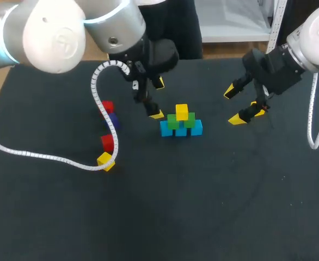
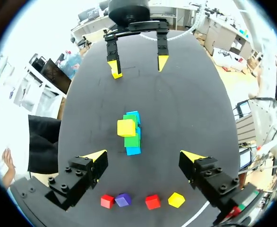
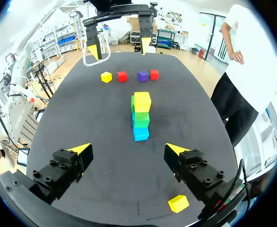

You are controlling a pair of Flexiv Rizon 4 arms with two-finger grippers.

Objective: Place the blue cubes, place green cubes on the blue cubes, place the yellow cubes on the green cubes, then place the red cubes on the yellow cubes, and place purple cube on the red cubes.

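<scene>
We found all the work set out on a black table (image 1: 203, 206).

In the head view, a small pyramid stood near the table's middle. It had three blue cubes (image 1: 181, 131) in a row, two green cubes (image 1: 173, 123) on them, and a top yellow cube (image 1: 182, 112) on the greens. The left gripper (image 1: 157, 99) hung just beside the pyramid on the left arm's side, its fingers spread and holding nothing. The right gripper (image 1: 233, 106) hung apart from the pyramid on the other side, likewise spread and empty. Four loose cubes lay in a line well off toward the left arm's side: a far red cube (image 1: 107, 106), a purple cube (image 1: 112, 120), a near red cube (image 1: 107, 142) and a loose yellow cube (image 1: 105, 161). The left arm's white cable (image 1: 50, 157) partly crossed them.

In the left wrist view, the pyramid stood ahead of the spread fingers, seen end-on and touching neither finger. The four loose cubes lay in a row under the gripper, close to the wrist. The right gripper faced us from the far side of the table, its fingers apart.

In the right wrist view, the pyramid stood ahead of the wide-open fingers, untouched. The four loose cubes lay beyond it, with the left gripper above them. A second yellow cube (image 3: 178, 203) lay just beside one finger of the right gripper, not gripped.
</scene>
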